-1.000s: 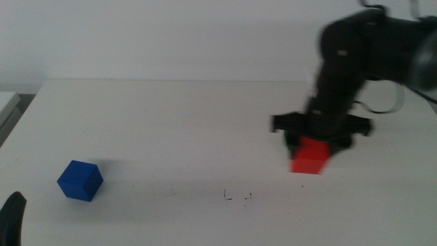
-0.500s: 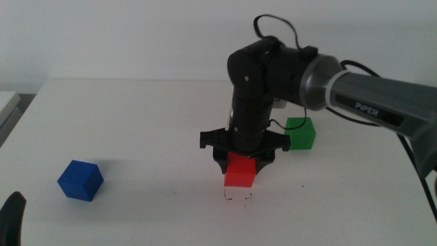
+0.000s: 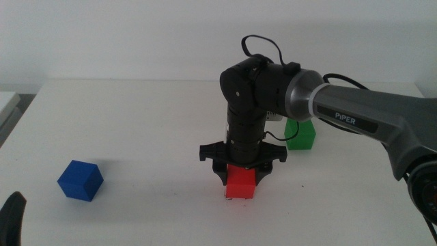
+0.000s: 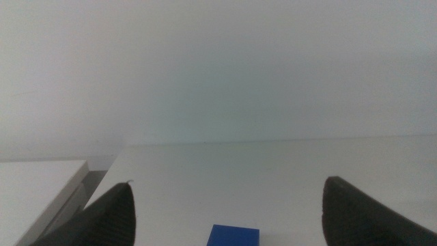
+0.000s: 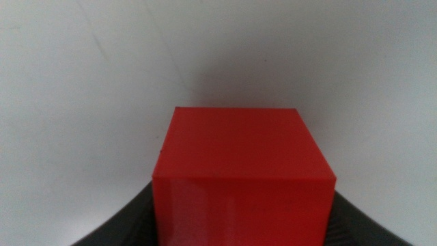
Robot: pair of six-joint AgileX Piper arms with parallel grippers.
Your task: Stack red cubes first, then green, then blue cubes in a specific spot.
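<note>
**Red cube set down at the mark; green and blue left to stack**

The table point(image 3: 136, 116) filled most of the middle view. The right arm point(image 3: 355, 116) reached in from the right edge to centre frame, pointing straight down. Its gripper point(image 3: 241, 176) was clamped on the red cube point(image 3: 241, 182), which sat at or just on the table at lower centre, over the spot where the pen marks lay; the cube hid them. The right wrist view showed the cube point(image 5: 242, 178) held between the dark jaws. The green cube point(image 3: 300, 134) stood behind and to the right, apart from the arm. The blue cube point(image 3: 80, 180) lay at lower left, well apart. The left gripper point(image 3: 12, 217) waited at the bottom left corner, jaws spread wide with nothing between them.

Judged from this, the first placement was nearly done, with release still due; green and blue remained.

Half a second before, the red cube hung slightly higher, with the marks showing beneath it; a second before, it was far right.
</note>
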